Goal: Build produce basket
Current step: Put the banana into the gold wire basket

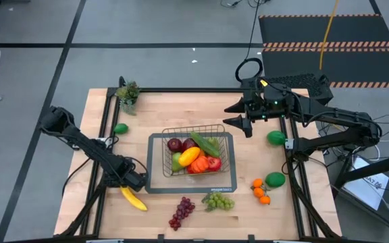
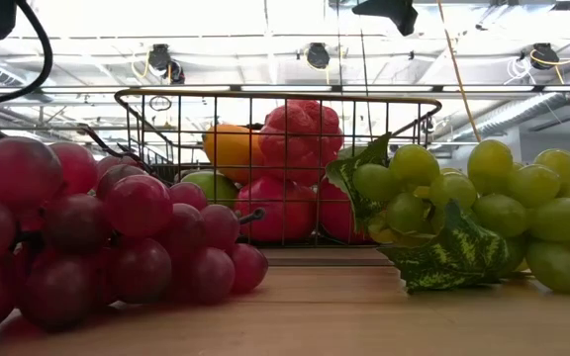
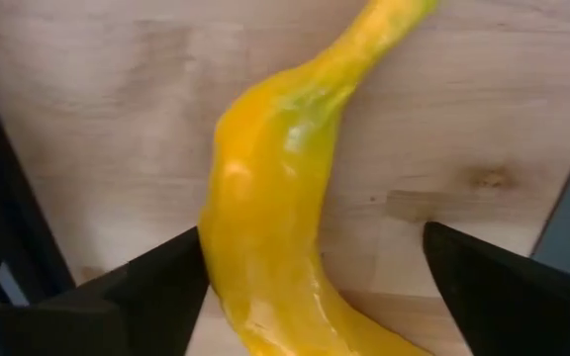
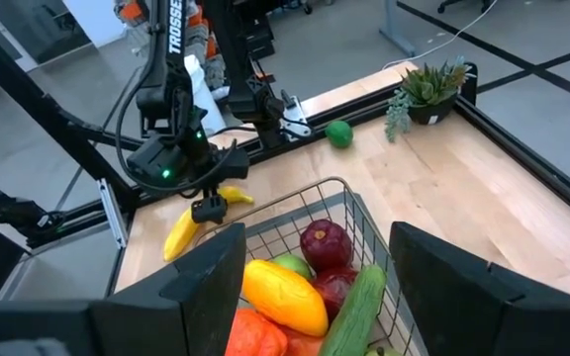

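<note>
The yellow banana (image 1: 133,198) lies flat on the wooden table near its front left. My left gripper (image 3: 312,232) points down over it, open, with one finger on each side of the banana's thick middle (image 3: 265,198). The wire basket (image 1: 194,128) stands on its dark base mid-table. It holds red apples (image 4: 325,242), a cucumber (image 4: 356,307), a green pear and an orange-yellow piece. My right gripper (image 1: 238,115) hangs high over the far right of the table, open and with nothing between its fingers. My left gripper comes at the banana from above, its fingers lying across the banana's length. One fingertip (image 3: 181,272) stands right at the banana's side; I cannot tell whether it touches. The other fingertip (image 3: 453,257) is well apart. The banana rests on the table.
Red grapes (image 1: 181,212) and green grapes (image 1: 219,201) lie near the front edge. Small oranges (image 1: 261,191) and two green balls (image 1: 275,179) (image 1: 275,138) lie at the right. A third green ball (image 1: 121,128) and a potted plant (image 1: 127,94) sit at the far left.
</note>
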Motion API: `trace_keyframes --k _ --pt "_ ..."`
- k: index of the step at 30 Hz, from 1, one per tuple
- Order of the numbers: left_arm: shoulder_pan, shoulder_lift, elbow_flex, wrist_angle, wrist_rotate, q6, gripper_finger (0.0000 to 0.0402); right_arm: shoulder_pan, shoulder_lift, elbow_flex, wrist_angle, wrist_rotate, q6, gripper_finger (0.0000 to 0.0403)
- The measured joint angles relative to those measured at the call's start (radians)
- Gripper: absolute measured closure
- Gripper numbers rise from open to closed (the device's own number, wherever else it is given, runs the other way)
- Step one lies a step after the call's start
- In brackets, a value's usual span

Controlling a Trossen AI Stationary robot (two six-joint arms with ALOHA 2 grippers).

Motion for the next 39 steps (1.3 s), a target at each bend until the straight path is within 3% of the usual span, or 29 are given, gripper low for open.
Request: trace_keyframes --k 6,18,23,29,39 --pt "0.000 0.000 -0.001 0.002 -0.011 0.014 0.0128 0.000 0.000 0.000 0.008 0.053 0.003 0.0156" --pt "0.023 0.001 -0.003 0.060 -0.006 0.103 0.0270 0.000 0.000 0.000 0.014 0.055 0.003 0.0156" --pt "0.047 -0.049 0.008 0.098 -0.015 0.110 0.0266 0.000 0.000 0.000 0.014 0.053 0.046 0.0156" --pt "0.058 -0.163 0.064 0.096 -0.138 0.110 0.0235 0.003 0.000 0.000 0.013 0.051 0.087 0.0156" --pt "0.058 -0.352 0.143 0.103 -0.278 0.201 0.0271 0.003 0.000 0.000 0.012 0.048 0.078 0.0156"
